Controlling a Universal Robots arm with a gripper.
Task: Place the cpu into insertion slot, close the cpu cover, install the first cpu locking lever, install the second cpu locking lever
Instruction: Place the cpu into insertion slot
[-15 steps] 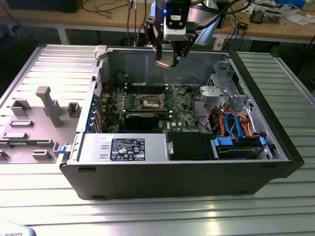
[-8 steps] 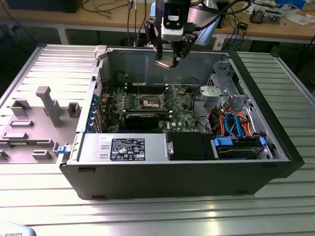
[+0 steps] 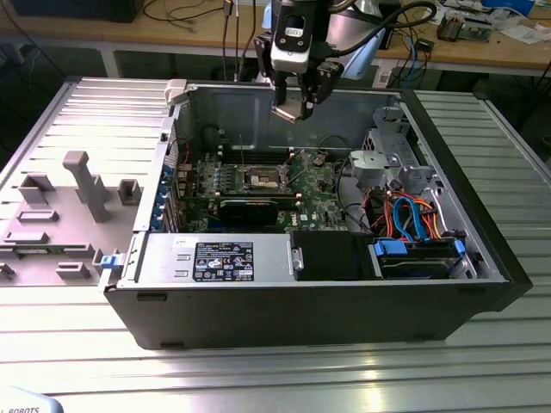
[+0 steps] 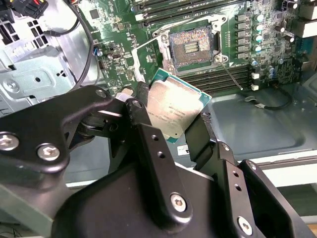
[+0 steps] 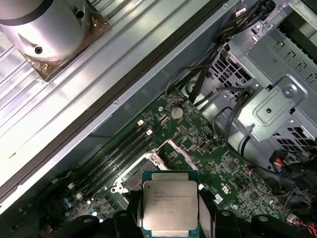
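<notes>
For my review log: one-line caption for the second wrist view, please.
Gripper holds the cpu above the motherboard, clear of the empty slot.

A ribbed silver metal tabletop spreads across the foreground, with bright glare along its near edge. Behind it runs a pale wooden workbench strewn with cables, with dark shadow beneath.

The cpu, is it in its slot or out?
Out. The gripper holds the cpu above the board; the slot lies bare, its contacts showing.
</notes>
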